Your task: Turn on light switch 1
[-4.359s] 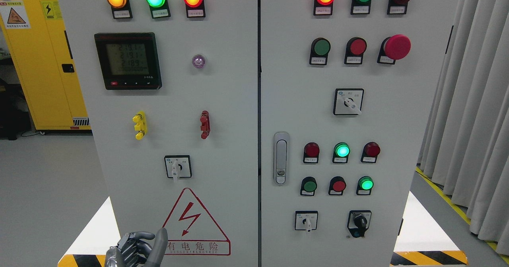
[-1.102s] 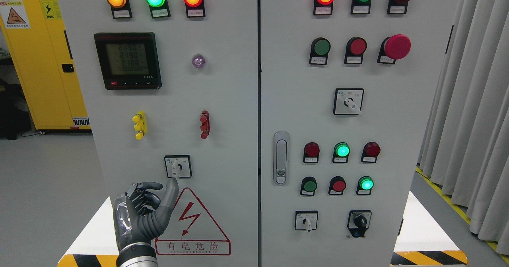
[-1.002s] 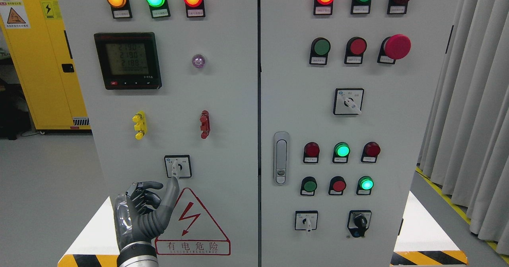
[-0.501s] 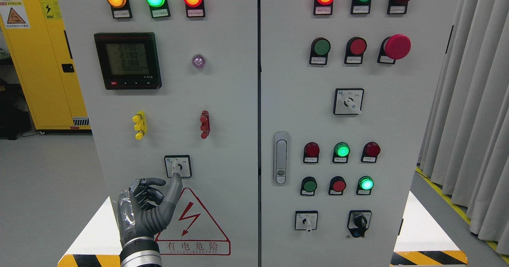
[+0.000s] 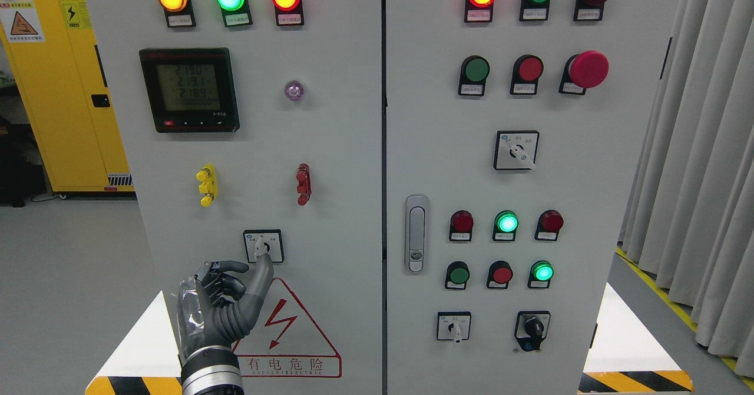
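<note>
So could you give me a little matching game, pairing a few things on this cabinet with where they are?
Things:
1. left hand
2. digital meter
3. red mushroom button
4. door handle

Places:
A. upper right of the right door
B. just below the rotary switch, above the warning triangle
C. left edge of the right door, at mid height
D. upper left door, under three lit lamps

Pairs: 1-B, 2-D, 3-A, 4-C
</note>
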